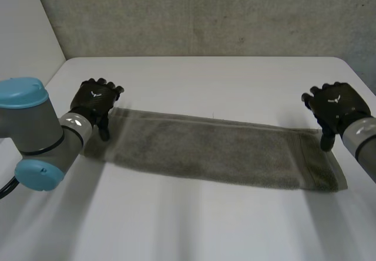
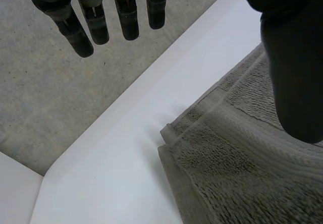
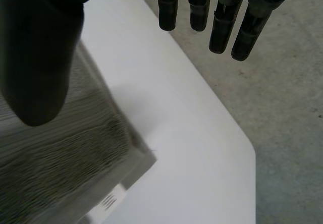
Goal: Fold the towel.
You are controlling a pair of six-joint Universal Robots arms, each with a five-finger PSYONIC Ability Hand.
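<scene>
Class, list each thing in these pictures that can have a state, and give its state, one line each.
Towel: spread flat as a long strip, two layers showing at the corner by the left hand.
Left hand: open, fingers straight, holding nothing, at one end of the towel.
Right hand: open, fingers straight, holding nothing, at the other end.
Table: bears the towel.

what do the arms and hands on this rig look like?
The left arm has grey tubular joints with light-blue round caps; the right arm is grey too. The left hand and right hand are black and glove-like, with a small pale mark on each back. The fingers are segmented with rounded tips.
</scene>
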